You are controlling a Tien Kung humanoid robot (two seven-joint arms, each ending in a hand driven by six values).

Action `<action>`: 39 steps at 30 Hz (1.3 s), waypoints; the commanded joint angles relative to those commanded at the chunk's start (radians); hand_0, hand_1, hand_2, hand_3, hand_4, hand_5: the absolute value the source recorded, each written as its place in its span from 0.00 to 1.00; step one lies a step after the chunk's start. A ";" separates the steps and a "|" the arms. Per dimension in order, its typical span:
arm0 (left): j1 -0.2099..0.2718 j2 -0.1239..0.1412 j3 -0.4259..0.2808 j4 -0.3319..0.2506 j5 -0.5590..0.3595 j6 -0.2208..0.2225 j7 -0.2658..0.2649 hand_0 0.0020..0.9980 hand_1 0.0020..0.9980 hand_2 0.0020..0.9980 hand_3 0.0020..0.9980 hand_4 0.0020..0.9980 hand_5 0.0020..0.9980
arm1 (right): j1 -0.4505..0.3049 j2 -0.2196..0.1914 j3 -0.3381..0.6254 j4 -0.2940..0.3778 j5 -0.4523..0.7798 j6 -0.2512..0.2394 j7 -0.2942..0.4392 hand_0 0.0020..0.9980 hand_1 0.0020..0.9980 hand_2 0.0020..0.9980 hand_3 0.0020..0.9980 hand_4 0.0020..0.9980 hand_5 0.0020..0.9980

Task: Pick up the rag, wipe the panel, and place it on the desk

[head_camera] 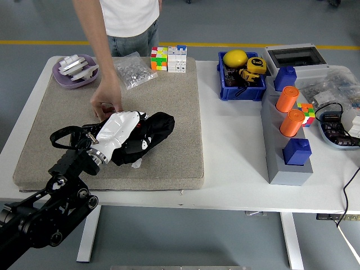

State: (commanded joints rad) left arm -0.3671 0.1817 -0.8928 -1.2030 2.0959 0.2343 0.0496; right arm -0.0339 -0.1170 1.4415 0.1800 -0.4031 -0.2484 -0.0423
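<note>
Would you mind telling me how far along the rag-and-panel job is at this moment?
Pickup looks done: the left hand grips the black rag. Wiping is in hand, the rag pressed over the panel, now mostly hidden, while a person's hand steadies its far edge. Setting the rag on the desk remains.

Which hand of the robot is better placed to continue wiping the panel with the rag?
The left hand. It already lies on the black rag, on the beige mat, while a person's hand is just behind it. The right arm is not in view at all.
</note>
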 joint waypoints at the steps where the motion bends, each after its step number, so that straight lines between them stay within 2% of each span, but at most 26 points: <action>1: -0.001 -0.002 0.006 -0.002 -0.001 0.001 0.002 0.24 0.30 0.54 0.50 0.32 0.00 | 0.000 0.000 0.001 0.000 -0.002 0.000 0.000 0.78 0.70 0.69 0.62 0.99 0.47; 6: 0.003 -0.006 0.001 -0.002 -0.001 0.003 0.003 0.24 0.30 0.54 0.50 0.32 0.00 | 0.001 0.001 0.010 0.000 -0.012 0.001 -0.002 0.78 0.70 0.69 0.62 0.99 0.47; 15: 0.028 0.006 -0.053 0.005 0.009 0.007 0.004 0.24 0.30 0.54 0.50 0.33 0.00 | -0.003 0.002 0.008 0.000 -0.010 -0.001 -0.002 0.78 0.70 0.69 0.62 0.99 0.47; 39: 0.115 0.076 -0.268 0.003 0.048 -0.006 -0.001 0.25 0.31 0.54 0.50 0.33 0.00 | -0.008 0.002 0.018 0.000 -0.014 -0.002 0.000 0.78 0.69 0.69 0.62 0.99 0.47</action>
State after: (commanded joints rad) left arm -0.2525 0.2573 -1.1604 -1.2001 2.1436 0.2280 0.0485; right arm -0.0422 -0.1151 1.4591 0.1800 -0.4173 -0.2508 -0.0426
